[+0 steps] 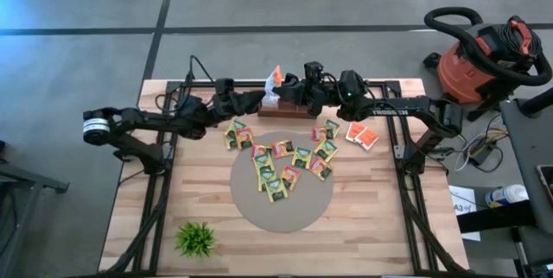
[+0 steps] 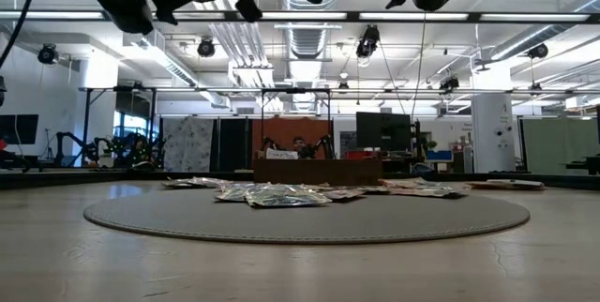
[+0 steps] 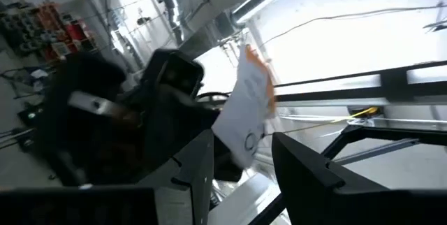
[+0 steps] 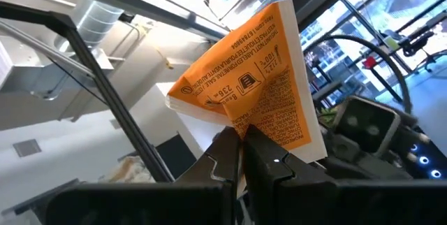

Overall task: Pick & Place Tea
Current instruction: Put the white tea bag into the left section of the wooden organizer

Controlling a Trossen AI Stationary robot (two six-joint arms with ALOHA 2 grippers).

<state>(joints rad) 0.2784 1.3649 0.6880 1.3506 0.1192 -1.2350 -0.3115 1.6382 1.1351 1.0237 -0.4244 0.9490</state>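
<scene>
between right hand fingers, orange sachet, print upside-down

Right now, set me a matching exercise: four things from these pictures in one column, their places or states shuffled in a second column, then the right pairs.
Things
1. orange tea sachet
2. heap of tea sachets
3. small green plant
4. left gripper

Places or states
A. open, fingers apart
B. lying on the round mat
C. pinched in the shut right gripper
D. standing on bare wood at a corner of the table

Pairs: 1-C; 2-B; 3-D; 4-A
</scene>
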